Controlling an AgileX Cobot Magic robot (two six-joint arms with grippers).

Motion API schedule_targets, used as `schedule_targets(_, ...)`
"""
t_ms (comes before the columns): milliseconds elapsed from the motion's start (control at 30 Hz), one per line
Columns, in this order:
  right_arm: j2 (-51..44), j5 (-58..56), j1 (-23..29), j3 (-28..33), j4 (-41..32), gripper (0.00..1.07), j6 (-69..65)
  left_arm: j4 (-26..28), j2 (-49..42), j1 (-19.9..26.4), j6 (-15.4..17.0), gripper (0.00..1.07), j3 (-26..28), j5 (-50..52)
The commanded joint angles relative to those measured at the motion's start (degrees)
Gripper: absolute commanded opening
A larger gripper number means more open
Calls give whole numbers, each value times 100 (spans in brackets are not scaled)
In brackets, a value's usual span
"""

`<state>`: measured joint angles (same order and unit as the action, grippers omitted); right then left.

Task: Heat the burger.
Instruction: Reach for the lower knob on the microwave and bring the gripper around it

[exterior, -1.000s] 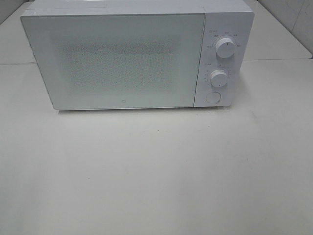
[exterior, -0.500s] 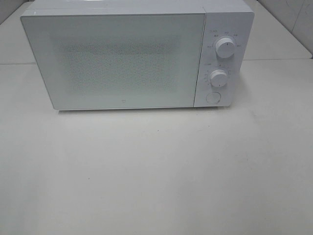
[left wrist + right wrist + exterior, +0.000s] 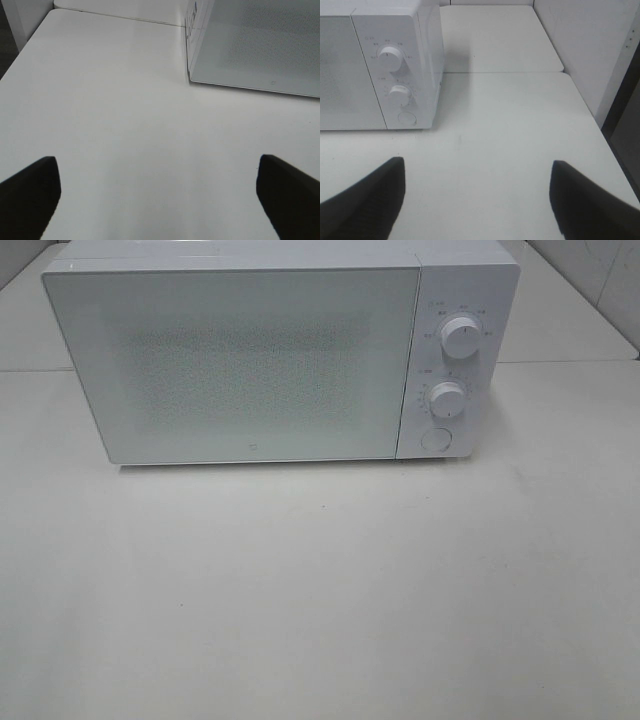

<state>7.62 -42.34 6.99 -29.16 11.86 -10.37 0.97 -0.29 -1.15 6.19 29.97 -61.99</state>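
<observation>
The burger is out of view in every frame. A white microwave [image 3: 270, 355] stands at the back of the table with its door [image 3: 235, 365] closed; the speckled window shows nothing inside. Neither arm shows in the exterior high view. My left gripper [image 3: 157, 200] is open over bare table, its dark fingertips [image 3: 30, 192] far apart, with the microwave's front left corner [image 3: 192, 75] ahead of it. My right gripper [image 3: 477, 200] is open too, empty, facing the microwave's control panel [image 3: 395, 75].
Two round knobs [image 3: 461, 336] [image 3: 447, 400] and a round button [image 3: 434, 439] sit on the microwave's right panel. A white wall [image 3: 585, 45] borders the table on the right. The table's left edge [image 3: 20, 55] drops off near the left gripper.
</observation>
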Motion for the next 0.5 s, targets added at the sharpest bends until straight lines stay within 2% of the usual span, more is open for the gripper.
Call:
schedule_targets(33, 390, 779, -29, -23, 57, 76, 69, 34, -138, 23, 6, 100, -17, 80)
schedule_targets(500, 1238, 2206, -23, -23, 0, 76, 6, 34, -138, 23, 6, 100, -17, 80)
